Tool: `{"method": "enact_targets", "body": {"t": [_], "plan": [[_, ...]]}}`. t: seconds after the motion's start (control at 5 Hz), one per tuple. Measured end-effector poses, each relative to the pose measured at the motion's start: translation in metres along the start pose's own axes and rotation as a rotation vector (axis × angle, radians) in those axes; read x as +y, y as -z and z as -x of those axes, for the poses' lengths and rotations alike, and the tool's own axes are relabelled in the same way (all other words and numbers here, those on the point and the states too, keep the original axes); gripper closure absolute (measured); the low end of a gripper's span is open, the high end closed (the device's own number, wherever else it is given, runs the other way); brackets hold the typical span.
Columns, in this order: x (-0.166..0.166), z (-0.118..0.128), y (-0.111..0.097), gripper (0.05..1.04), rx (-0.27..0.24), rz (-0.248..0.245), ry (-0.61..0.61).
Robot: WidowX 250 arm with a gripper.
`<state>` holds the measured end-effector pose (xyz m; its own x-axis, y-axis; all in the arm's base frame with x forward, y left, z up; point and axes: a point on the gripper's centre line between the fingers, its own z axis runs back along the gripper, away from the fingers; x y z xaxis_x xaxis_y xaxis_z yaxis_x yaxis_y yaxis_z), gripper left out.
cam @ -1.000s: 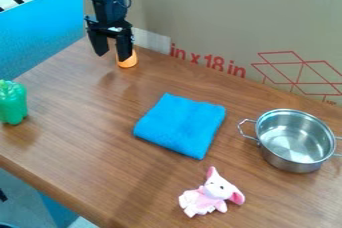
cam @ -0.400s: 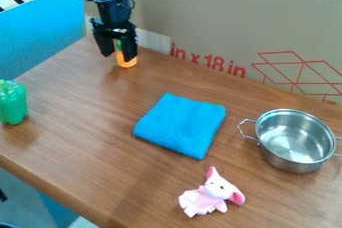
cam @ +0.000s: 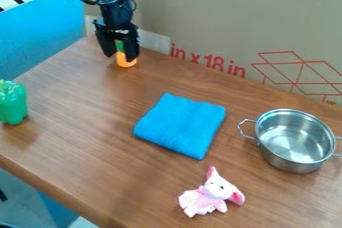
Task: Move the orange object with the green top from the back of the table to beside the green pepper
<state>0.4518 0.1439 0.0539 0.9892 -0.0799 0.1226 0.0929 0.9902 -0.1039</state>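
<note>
From left to right, we see a green pepper-like object (cam: pixel 13 103) resting near the table's left side, its lobed base apparently broad enough to keep it upright. Next, the black gripper (cam: pixel 121 51) points downward at the table's far corner, its two fingers set wide apart. We find the orange object with a green top (cam: pixel 126 61) on the table there, partly behind the fingers; the wide spacing probably leaves room for its body, though we cannot tell whether either finger touches it. Toward the middle, a blue cloth (cam: pixel 182 125) lies flat, presumably because it is folded into a compact pad. Nearer us, a pink plush toy (cam: pixel 212 193) slumps, its soft body likely giving little support. At right, a steel pot (cam: pixel 295 141) stands mouth up on its flat base, one loop handle toward the cloth.

We note a brown wood-grain table (cam: pixel 80 137) beneath them all, a blue panel (cam: pixel 41 33) along its left side, pale floor below, and a printed cardboard sheet (cam: pixel 220 17) upright behind as a backdrop.
</note>
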Motion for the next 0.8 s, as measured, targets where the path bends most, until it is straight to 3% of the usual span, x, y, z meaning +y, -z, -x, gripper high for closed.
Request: {"method": "enact_targets", "body": {"t": [0.2, 0.4, 0.8], "plan": [[-0.001, -0.003, 0.002, 0.115, -0.024, 0.006, -0.002], [-0.004, 0.001, 0.007, 0.311, -0.032, 0.013, -0.002], [-0.007, 0.008, 0.006, 0.320, -0.029, 0.014, -0.010]]}}
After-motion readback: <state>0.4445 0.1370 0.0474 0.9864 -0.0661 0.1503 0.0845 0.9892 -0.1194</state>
